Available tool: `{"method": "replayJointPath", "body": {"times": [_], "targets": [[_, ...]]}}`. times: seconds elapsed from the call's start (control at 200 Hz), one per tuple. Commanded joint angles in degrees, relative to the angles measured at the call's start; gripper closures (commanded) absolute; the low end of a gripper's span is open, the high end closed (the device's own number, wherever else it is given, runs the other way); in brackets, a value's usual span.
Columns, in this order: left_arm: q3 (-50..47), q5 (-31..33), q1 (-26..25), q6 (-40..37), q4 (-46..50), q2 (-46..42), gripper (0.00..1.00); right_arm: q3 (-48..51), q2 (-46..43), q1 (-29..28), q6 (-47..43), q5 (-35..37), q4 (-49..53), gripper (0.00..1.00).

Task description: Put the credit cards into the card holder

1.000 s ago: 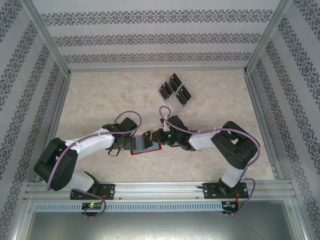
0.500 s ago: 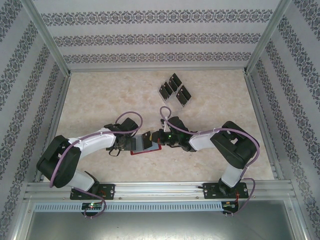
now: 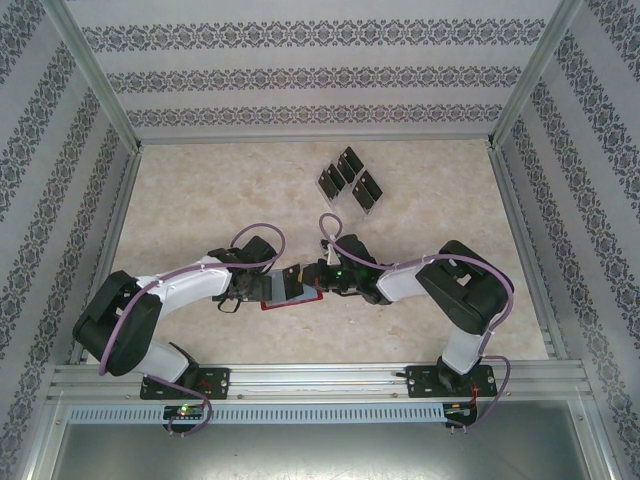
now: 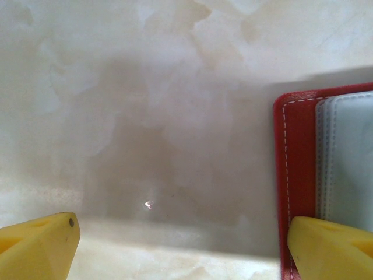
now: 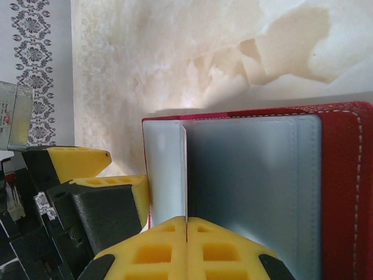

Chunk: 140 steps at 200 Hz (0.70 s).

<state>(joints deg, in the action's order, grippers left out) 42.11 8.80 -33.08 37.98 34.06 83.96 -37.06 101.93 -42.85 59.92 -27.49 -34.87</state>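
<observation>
So, the right gripper (image 5: 186, 224) is pinched tight on one credit card (image 5: 185, 169), holding it edge-on over the grey inside of the card holder (image 5: 344, 192). That lies open toward the table's (image 3: 200, 200) near edge, about midway along. The left gripper (image 4: 182, 236) is spread wide, one finger on the holder's red border, I'd guess to pin it flat. The other cards (image 3: 368, 190) stand in a clear rack (image 3: 347, 200) nearer the far edge.

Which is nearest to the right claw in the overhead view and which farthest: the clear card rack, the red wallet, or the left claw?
From the right claw, shut on a credit card:
1. Red wallet, directly beneath it.
2. Left claw, at the wallet's left edge.
3. Clear card rack, far toward the back.
</observation>
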Motion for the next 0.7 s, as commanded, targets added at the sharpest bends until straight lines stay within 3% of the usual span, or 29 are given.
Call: {"method": "replayJointPath", "body": {"times": [0.0,0.694], "targets": [[-1.8,0.5,-0.8,0.9,0.2,0.6,0.06,0.8,1.2,0.4,0.2,0.6,-2.0,1.0],[-1.7,0.3,-0.8,0.9,0.2,0.6,0.06,2.3,4.3,1.0,2.5,2.2,-6.1,1.0]]}}
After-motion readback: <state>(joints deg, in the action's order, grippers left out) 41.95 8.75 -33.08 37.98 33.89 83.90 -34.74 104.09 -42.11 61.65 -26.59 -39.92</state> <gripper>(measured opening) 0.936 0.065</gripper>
